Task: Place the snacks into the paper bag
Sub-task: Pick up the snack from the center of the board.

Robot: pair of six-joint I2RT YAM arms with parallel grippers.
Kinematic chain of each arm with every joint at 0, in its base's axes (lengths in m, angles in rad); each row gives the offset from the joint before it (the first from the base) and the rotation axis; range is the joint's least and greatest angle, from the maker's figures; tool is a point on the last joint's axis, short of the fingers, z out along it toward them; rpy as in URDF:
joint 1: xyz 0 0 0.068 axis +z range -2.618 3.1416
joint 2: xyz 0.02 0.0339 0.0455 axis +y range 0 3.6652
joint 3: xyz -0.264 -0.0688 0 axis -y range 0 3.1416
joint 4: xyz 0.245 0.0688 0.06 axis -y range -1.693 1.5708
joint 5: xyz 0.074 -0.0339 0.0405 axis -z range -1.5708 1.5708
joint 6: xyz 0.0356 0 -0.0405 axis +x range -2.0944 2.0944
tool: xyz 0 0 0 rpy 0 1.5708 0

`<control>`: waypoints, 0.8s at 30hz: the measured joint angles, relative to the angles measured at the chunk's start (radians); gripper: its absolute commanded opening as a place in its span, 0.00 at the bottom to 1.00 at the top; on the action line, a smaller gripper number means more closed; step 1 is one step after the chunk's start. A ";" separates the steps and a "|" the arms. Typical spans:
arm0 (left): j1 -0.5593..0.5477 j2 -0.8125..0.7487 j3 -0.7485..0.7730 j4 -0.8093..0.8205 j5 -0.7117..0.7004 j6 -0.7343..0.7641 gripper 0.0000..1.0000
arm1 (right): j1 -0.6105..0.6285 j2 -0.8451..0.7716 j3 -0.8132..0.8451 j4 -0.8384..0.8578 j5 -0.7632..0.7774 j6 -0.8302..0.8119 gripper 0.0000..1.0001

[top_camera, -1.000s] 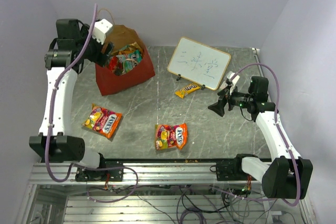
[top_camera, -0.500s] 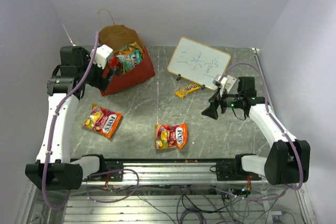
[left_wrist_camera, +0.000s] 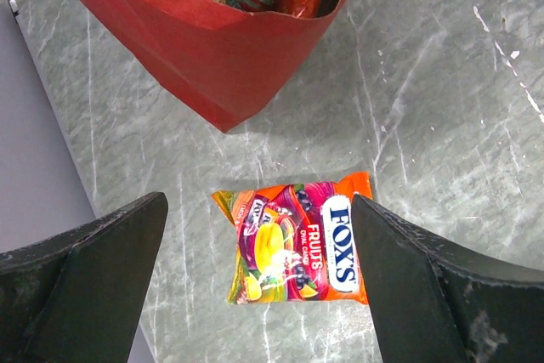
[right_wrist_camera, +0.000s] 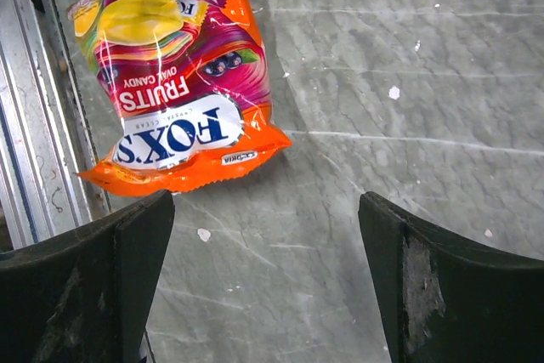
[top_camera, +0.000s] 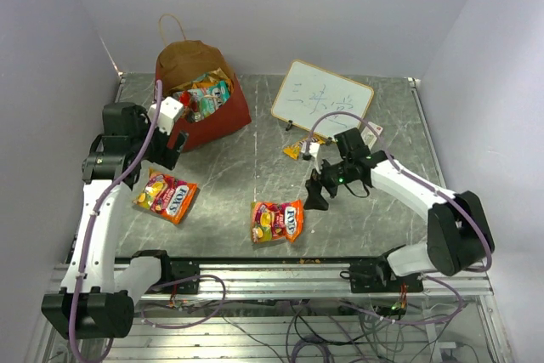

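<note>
Red paper bag (top_camera: 217,125) stood far left on the desk (top_camera: 246,167), snacks (top_camera: 204,95) inside.
The left hand (top_camera: 174,149) is held open and empty above a Fox's candy packet (left_wrist_camera: 293,248) lying just before the bag; the right hand (top_camera: 316,195), likewise open, is held near a second Fox's packet (right_wrist_camera: 174,82) at the front edge.

A robotics lab test cell: plain lilac walls (top_camera: 297,6) box in a grey stone-look table (top_camera: 255,167), with two white robot arms (top_camera: 92,218) bolted to an aluminium rail (top_camera: 272,282) above loose cables (top_camera: 297,329).
</note>
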 measured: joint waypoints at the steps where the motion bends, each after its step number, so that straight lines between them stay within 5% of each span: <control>1: 0.000 -0.009 -0.013 0.008 0.000 -0.002 0.99 | 0.014 0.022 0.012 -0.001 0.006 0.002 0.88; 24: 0.022 -0.056 -0.064 0.023 0.125 -0.010 1.00 | 0.012 0.346 0.370 0.210 0.460 -0.159 0.87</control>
